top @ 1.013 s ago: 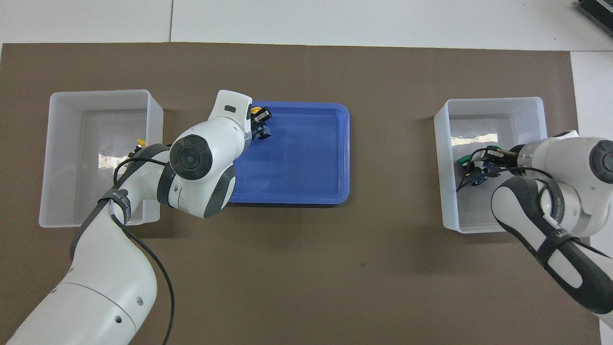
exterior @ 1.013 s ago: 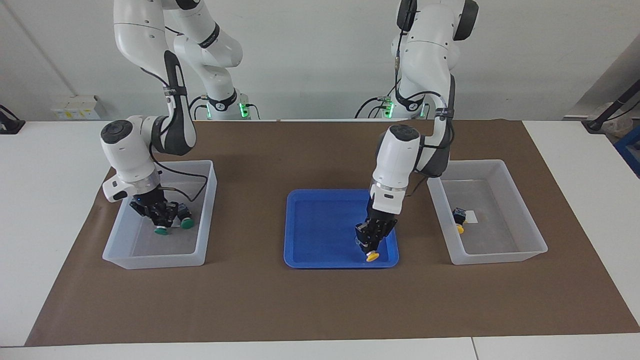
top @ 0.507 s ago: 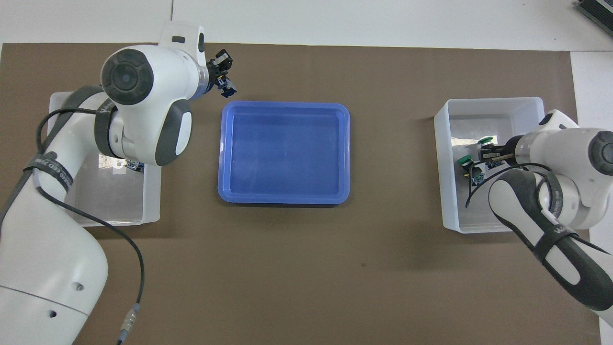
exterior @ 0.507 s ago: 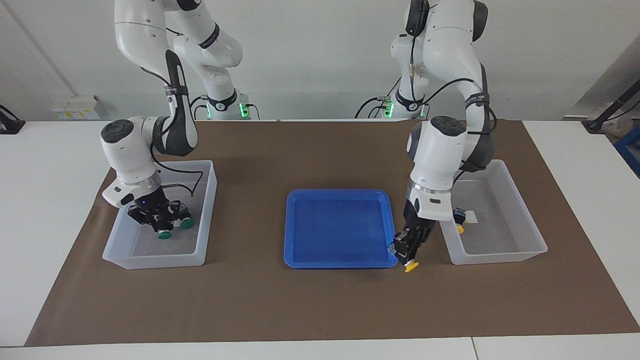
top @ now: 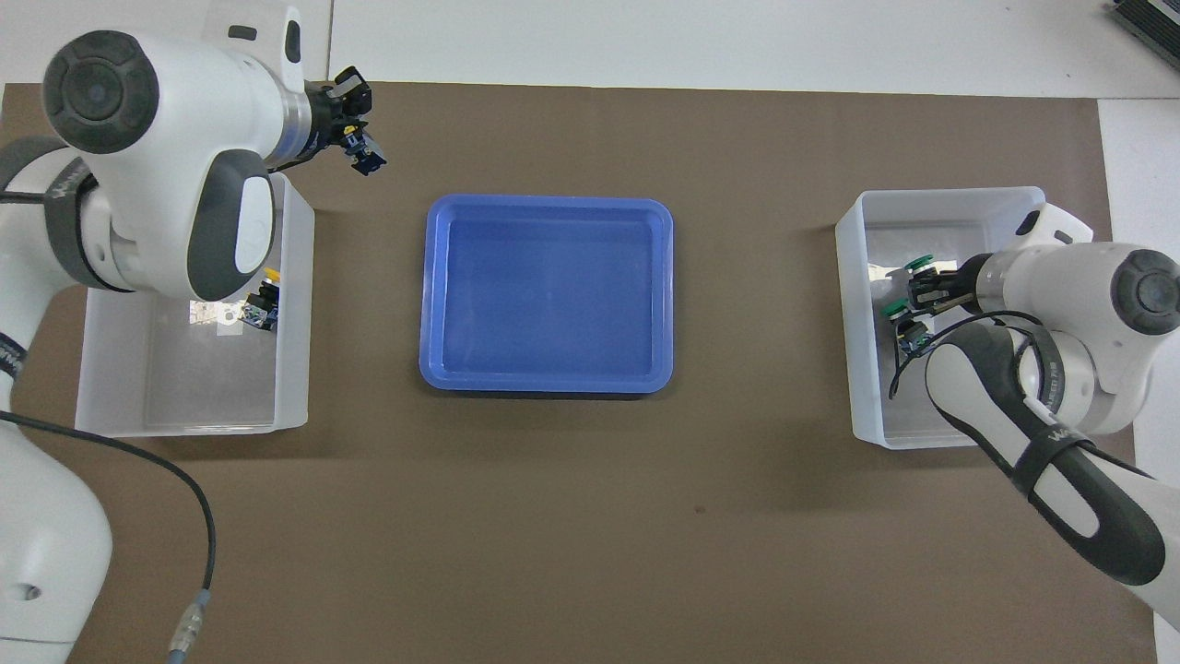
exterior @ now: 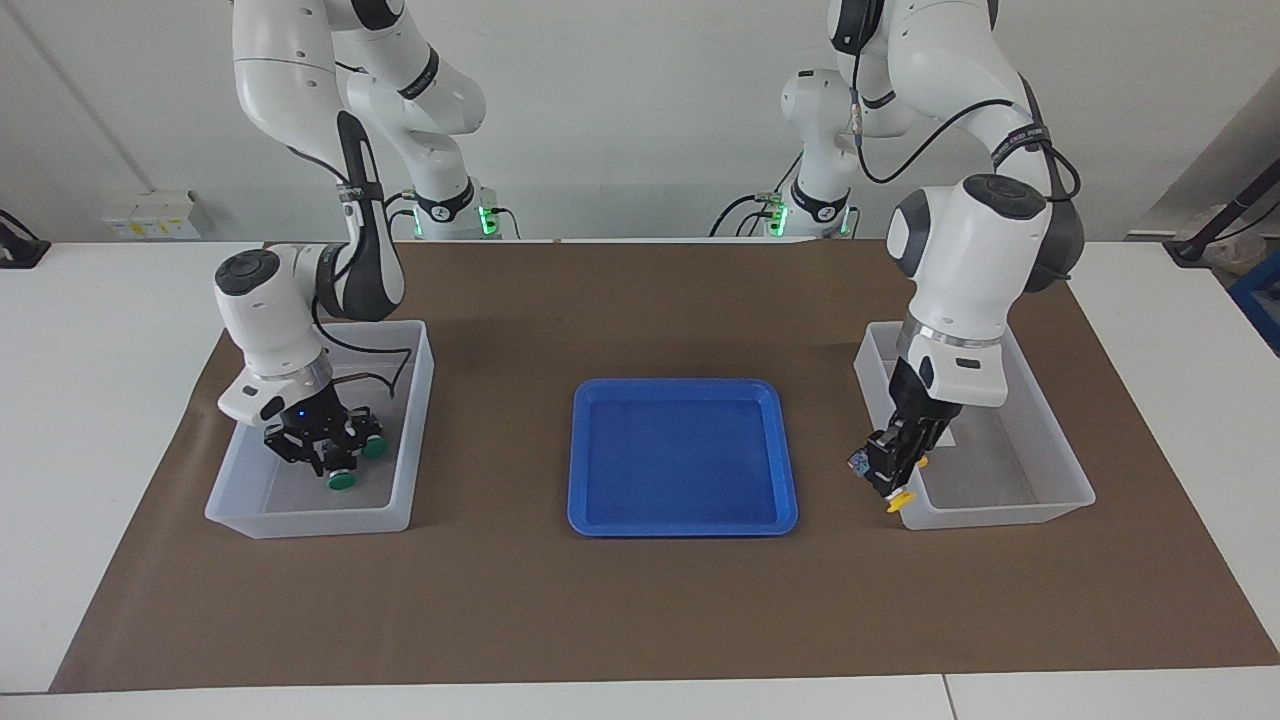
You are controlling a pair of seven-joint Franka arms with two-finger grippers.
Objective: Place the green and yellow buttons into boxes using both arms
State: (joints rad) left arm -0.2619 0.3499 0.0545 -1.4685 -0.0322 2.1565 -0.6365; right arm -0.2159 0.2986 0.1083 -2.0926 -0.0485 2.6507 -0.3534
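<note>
1. Writing: only partial white lettering on the black straps of both arms, not legible in full. The small white label [top: 224,322] inside the box at the left arm's end shows no readable text.
2. Surface: brown mat [exterior: 640,600] over a white table [exterior: 90,330]; plain light wall above it, and green lights glow at both arm bases.
3. Blue tray [exterior: 683,455] sits mid-mat between the two boxes, with nothing in it.
4. Left gripper [exterior: 893,478] is up in the air over the corner of the left-end box [exterior: 1010,505], clamped on a yellow button [exterior: 897,501], cap pointing down.
5. Second yellow button [top: 264,297] lies in that same box, beside the label.
6. Right gripper [exterior: 322,440] is down inside the right-end box [exterior: 310,520], right over the two green buttons [exterior: 345,480]. Can't tell whether its fingers are apart or together, or whether it still has one.
7. Both green caps are visible inside that box, close together.
</note>
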